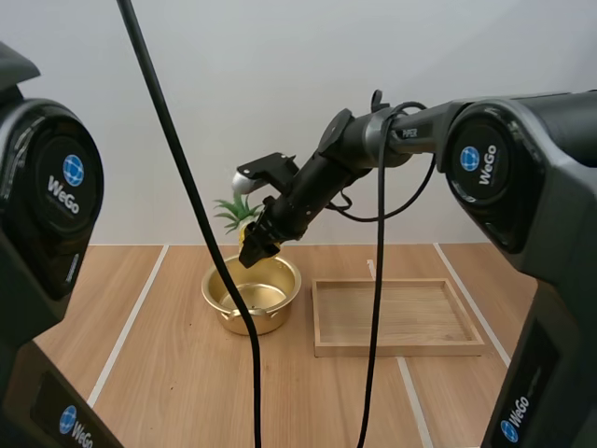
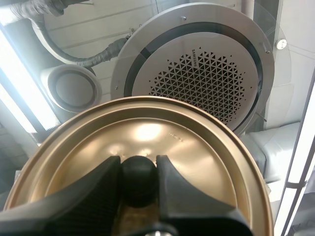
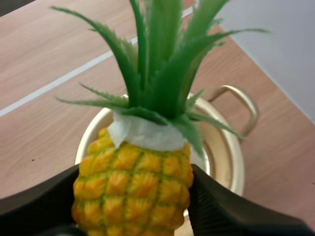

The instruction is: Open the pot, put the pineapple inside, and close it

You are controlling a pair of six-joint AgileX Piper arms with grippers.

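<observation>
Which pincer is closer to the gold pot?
Right. The right pincer holds the pineapple just above the open pot. The left pincer holds the lid up, away from the pot.

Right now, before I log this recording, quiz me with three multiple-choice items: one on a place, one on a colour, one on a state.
1. Where is the pineapple? A. Held over the open pot. B. At the pot's bottom. C. Under the pot's handle.
2. What colour is the pot? A. Black. B. Gold. C. Red.
3. What is the left end effector doing? A. Standing open. B. Shut on the pineapple. C. Shut on the knob of the lid.
Answers: A, the right end effector pinches it above the pot's rim; B, its wall and inside shine gold; C, it clamps the lid's black knob.
</observation>
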